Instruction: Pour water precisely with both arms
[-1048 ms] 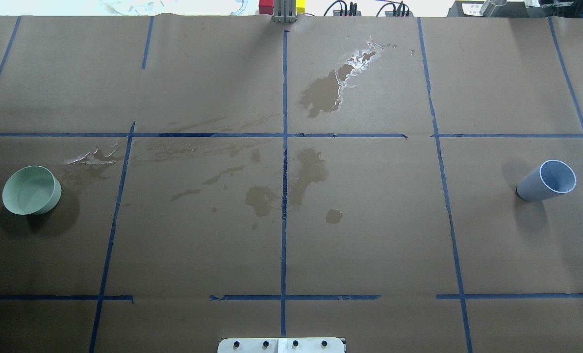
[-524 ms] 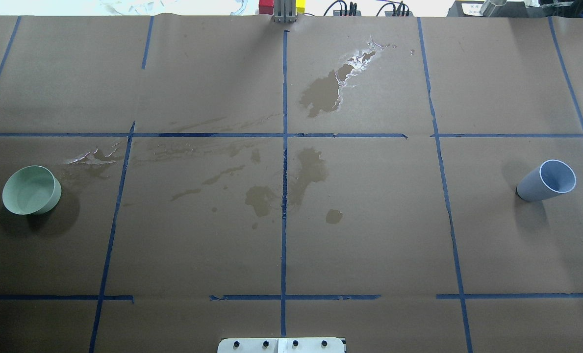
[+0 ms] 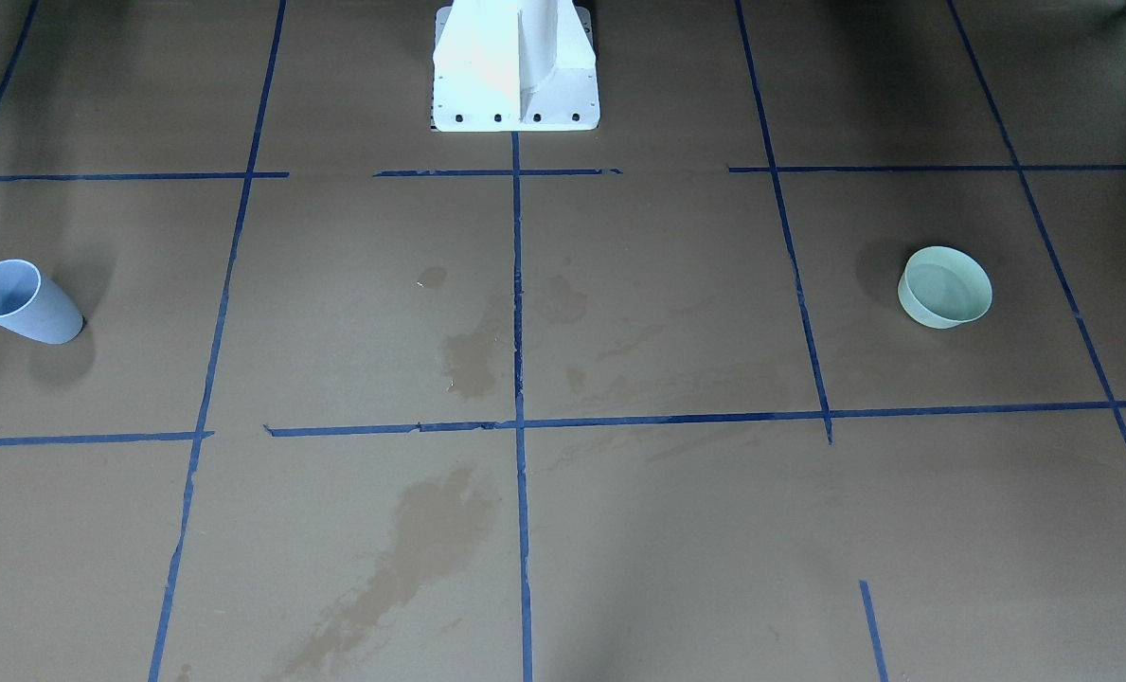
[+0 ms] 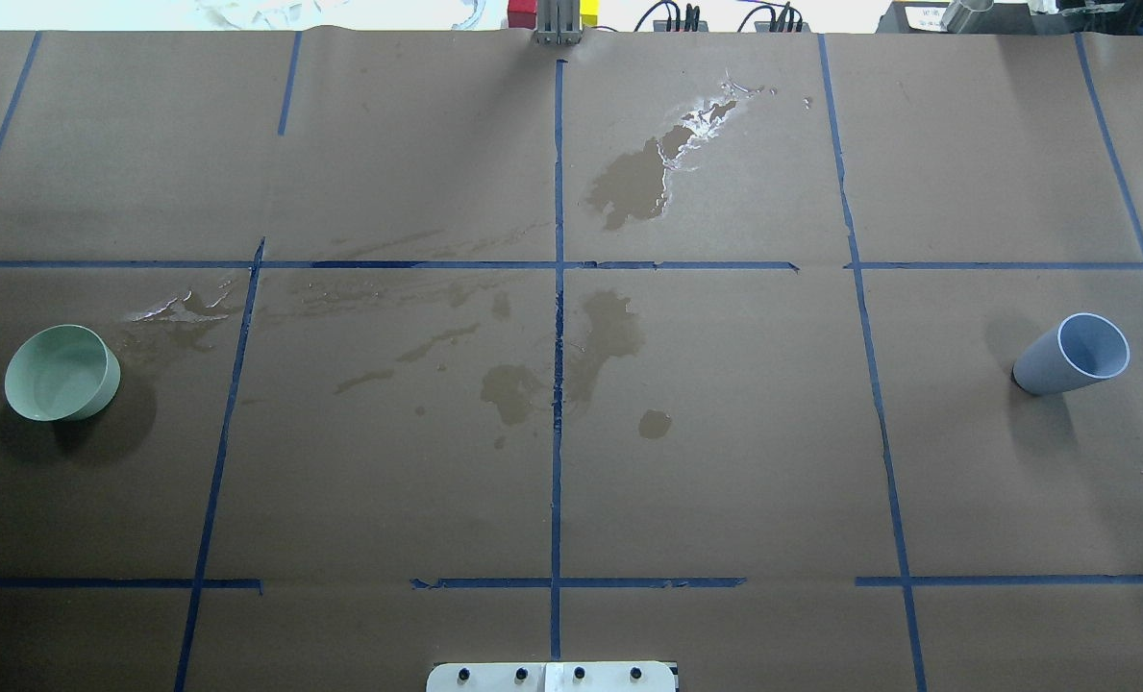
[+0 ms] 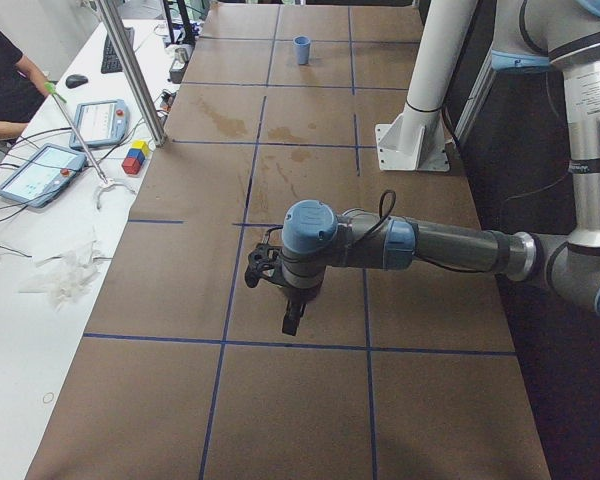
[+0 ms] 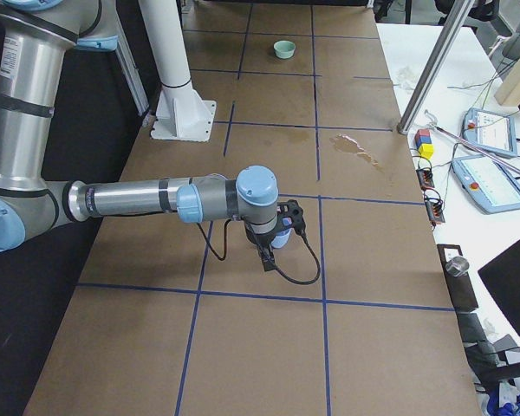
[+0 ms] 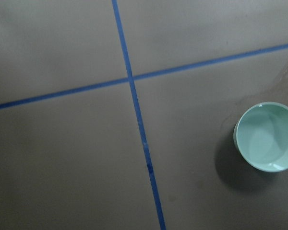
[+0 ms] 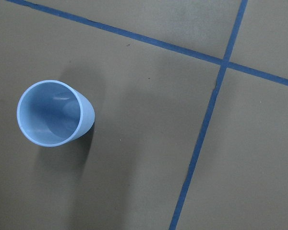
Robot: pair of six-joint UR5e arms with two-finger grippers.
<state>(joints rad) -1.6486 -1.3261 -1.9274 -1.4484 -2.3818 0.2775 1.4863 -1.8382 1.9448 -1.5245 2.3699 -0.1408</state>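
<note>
- Bowl (image 4: 62,373) stands on the bench (image 4: 725,481) at the robot's far left.
- Cup (image 4: 1073,354) stands at the far right, well apart.
- Damp stains (image 4: 513,392) lie between them.

I'm looking at a table (image 4: 725,481) covered in plain brown board, ruled into a grid by dark blue tape lines (image 4: 558,481) and blotched with darker brown stains (image 4: 633,183), the far one edged with whitish glints. At the left is a pale mint-green bowl (image 4: 62,373), at the right a pale blue-grey cup (image 4: 1071,356). The pedestal (image 3: 515,66) is white. The left arm (image 5: 450,245) and right arm (image 6: 130,198) are silver-grey with pale blue joint caps.
</note>
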